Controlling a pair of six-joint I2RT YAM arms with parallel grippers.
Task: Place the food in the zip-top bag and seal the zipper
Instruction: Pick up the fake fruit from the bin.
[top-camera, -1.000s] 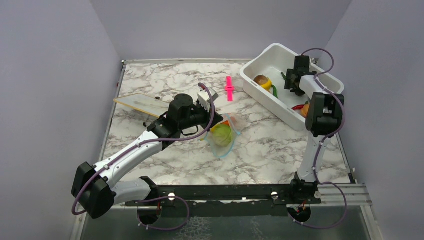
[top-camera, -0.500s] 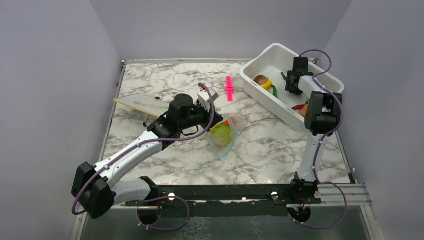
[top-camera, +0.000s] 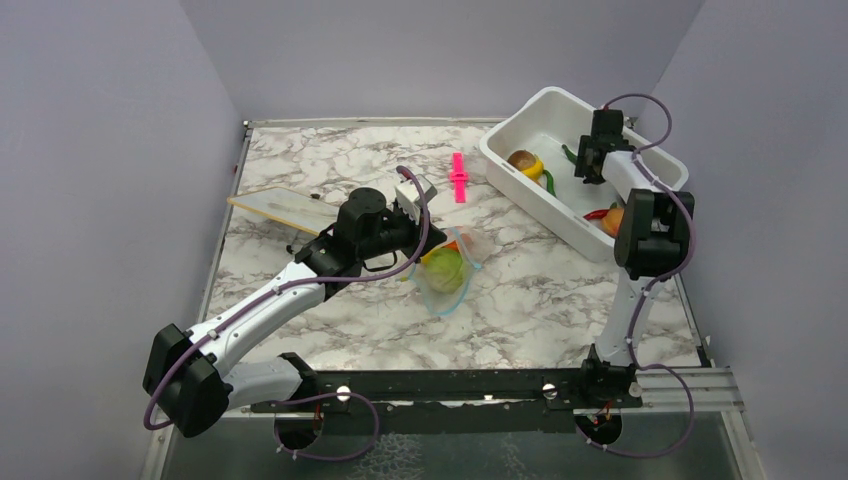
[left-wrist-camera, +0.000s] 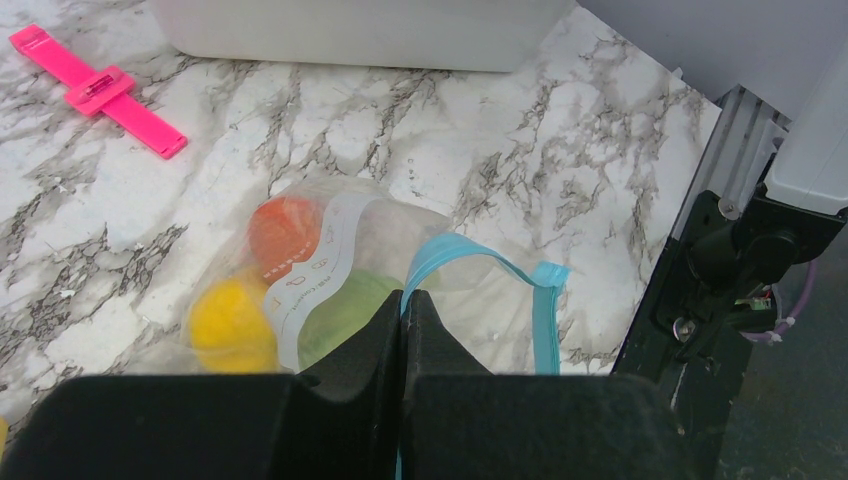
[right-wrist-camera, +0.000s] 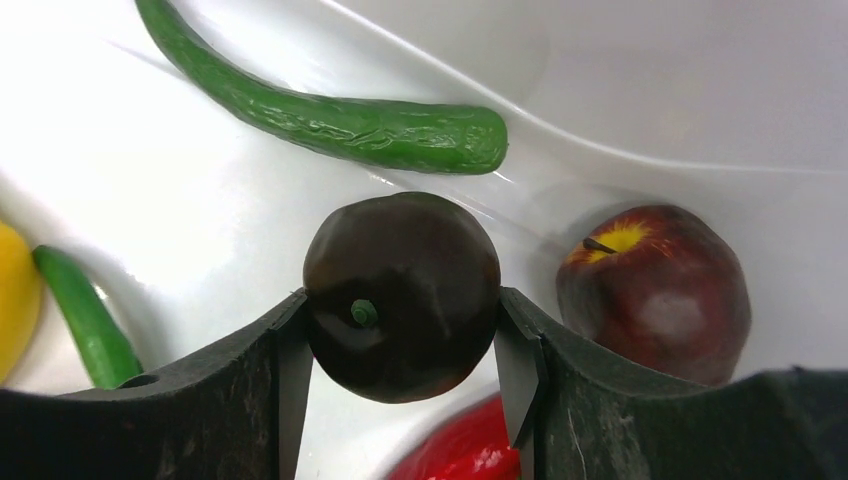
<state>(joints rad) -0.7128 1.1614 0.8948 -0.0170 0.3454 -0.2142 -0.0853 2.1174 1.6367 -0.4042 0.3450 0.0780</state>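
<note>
Fingers of the left gripper (left-wrist-camera: 403, 305) clamp the zipper (left-wrist-camera: 480, 255) of the zip-top bag (left-wrist-camera: 400, 215), which lies on the marble table (left-wrist-camera: 560, 150) with a green ball (left-wrist-camera: 350, 300) inside. The right gripper (right-wrist-camera: 402, 305) clasps a dark brown fruit (right-wrist-camera: 400, 265) inside the white tub (right-wrist-camera: 700, 100).

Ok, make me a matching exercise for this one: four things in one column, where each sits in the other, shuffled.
Things:
1. dark fruit
2. clip
3. green ball
4. zipper

Places:
A. inside the bag
B. pinched in the left gripper
C. between the right gripper's fingers, in the tub
D. lying on the table

Pairs: 1-C, 2-D, 3-A, 4-B
</note>
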